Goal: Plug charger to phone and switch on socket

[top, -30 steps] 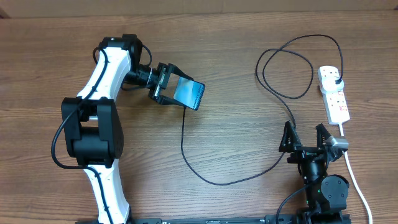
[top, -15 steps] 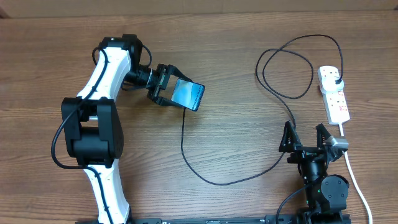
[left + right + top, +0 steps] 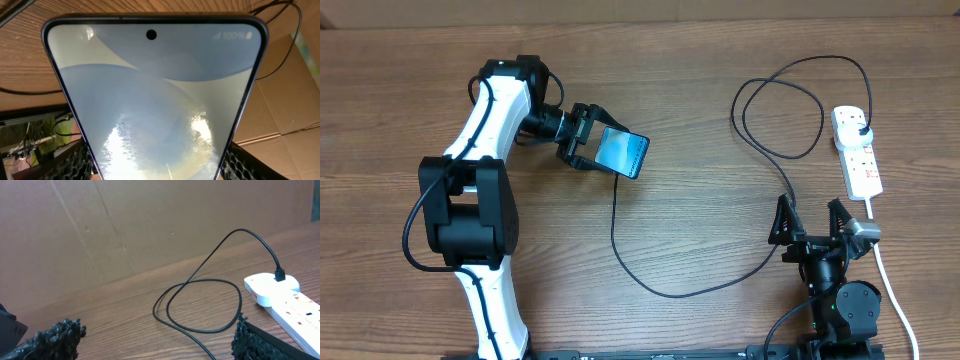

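Note:
The phone [image 3: 624,150], screen lit blue, is held tilted above the table by my left gripper [image 3: 584,138], which is shut on its two long edges. It fills the left wrist view, where the phone [image 3: 155,90] sits between the mesh fingers [image 3: 75,162]. The charger cable [image 3: 650,285] runs from beneath the phone, loops across the table and ends in a black plug [image 3: 861,128] seated in the socket [image 3: 858,158]. My right gripper [image 3: 810,215] is open and empty near the front right, left of the socket [image 3: 287,300]; the cable loop [image 3: 200,305] lies ahead of it.
The strip's white cord [image 3: 890,285] trails toward the front edge, right of the right arm's base [image 3: 845,305]. A cardboard wall [image 3: 100,230] closes the back of the table. The left arm [image 3: 485,140] reaches over the left half.

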You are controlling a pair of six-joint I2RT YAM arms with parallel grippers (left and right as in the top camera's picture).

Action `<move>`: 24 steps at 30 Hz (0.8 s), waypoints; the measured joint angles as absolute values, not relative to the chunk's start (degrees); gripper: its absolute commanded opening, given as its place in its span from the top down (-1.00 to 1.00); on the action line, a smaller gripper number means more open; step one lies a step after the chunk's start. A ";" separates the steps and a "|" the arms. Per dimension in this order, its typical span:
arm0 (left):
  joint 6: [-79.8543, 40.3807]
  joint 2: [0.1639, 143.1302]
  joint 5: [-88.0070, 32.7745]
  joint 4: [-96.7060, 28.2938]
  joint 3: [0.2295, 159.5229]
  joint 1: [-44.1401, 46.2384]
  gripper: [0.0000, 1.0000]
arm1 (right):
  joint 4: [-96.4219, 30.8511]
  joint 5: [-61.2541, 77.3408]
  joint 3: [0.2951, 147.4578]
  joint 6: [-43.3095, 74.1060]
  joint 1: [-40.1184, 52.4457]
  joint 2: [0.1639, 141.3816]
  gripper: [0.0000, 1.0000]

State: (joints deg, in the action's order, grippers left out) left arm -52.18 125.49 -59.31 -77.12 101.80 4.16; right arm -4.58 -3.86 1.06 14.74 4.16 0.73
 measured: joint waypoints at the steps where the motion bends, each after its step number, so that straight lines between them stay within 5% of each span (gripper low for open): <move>1: -52.18 125.49 -59.33 -77.12 101.80 4.16 -0.09 | -4.56 -3.88 1.06 14.76 4.16 0.73 -1.00; 24: -52.18 125.49 -59.33 -77.78 101.80 4.16 -0.09 | -4.60 -3.86 1.06 14.76 4.16 0.73 -1.00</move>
